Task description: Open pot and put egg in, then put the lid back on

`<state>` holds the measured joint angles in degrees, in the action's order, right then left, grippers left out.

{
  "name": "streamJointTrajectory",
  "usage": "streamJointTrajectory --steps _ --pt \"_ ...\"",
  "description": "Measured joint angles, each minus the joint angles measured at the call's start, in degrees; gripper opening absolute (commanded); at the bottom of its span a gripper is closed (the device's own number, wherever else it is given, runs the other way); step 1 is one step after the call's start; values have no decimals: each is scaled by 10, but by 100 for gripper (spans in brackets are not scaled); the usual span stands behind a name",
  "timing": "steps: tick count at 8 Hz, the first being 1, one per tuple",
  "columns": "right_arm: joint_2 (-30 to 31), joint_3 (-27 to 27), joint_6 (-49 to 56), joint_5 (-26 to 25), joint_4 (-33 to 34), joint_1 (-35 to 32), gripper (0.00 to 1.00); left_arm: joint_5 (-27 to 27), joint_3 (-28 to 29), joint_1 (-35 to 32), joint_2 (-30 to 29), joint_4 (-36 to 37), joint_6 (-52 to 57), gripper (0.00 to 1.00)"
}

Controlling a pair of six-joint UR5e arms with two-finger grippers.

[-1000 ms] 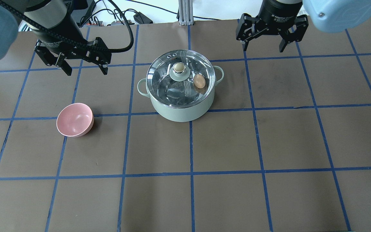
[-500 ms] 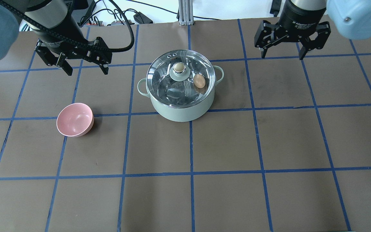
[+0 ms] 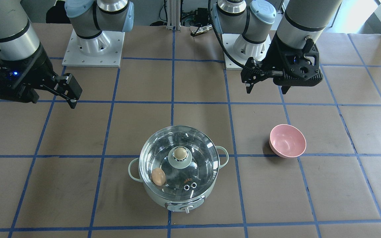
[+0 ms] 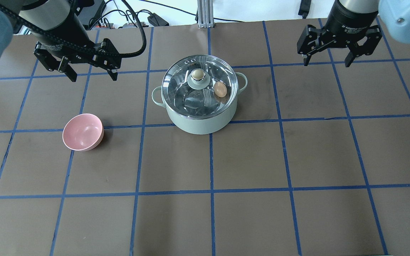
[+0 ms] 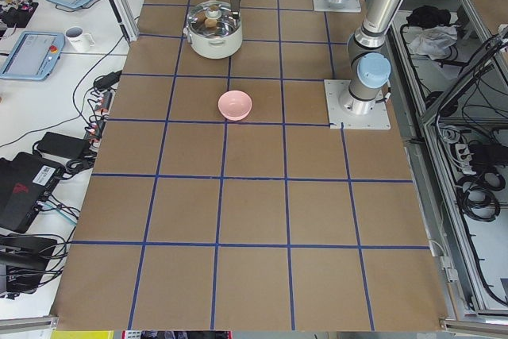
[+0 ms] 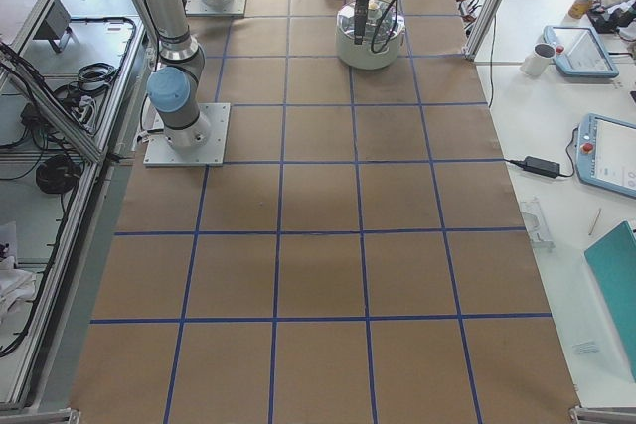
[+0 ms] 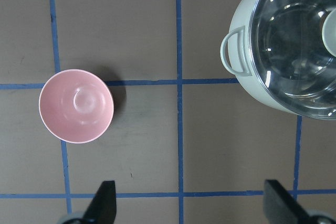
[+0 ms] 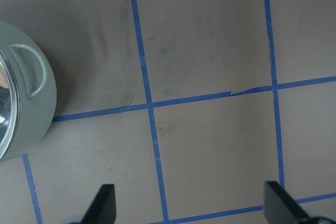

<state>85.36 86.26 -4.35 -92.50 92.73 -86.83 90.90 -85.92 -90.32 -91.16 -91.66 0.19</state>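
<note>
The pot point(image 4: 199, 119) stands on the bench point(image 4: 247, 160) with the glass lid point(image 4: 182, 90) seated level on its rim. The egg point(image 4: 220, 89) lies inside on the steel floor, close to the wall on the right arm's side of the lid knob point(image 4: 198, 74).

Judging by how things lie, all three parts of the task look done. What remains is probably only to keep both arms off the pot.

The pot sits between the two arms and farther from the robot's bases than either tool. The left tool point(image 4: 93, 77) hangs with its fingers spread and nothing between them. The pot is off to its inner side and the pink bowl point(image 4: 83, 132) to its outer side. The right tool point(image 4: 326, 64) is likewise spread and carries nothing, and only the pot's side handle shows at the edge of its wrist view. The left tool looks somewhat the nearer to the knob, should the lid need reseating.
</note>
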Motion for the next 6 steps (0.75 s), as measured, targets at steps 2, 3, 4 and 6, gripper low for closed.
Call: streamJointTrajectory --steps 2,3,4,6 --pt "0 6 2 -2 1 1 100 -1 1 -1 8 -2 1 100" --pt "4 11 6 -5 -3 1 100 0 1 -2 8 -2 1 100" --pt "19 14 12 -10 -9 2 100 0 1 -3 8 -2 2 100" --pt "36 17 15 -8 -36 3 100 3 0 -1 9 -4 5 100"
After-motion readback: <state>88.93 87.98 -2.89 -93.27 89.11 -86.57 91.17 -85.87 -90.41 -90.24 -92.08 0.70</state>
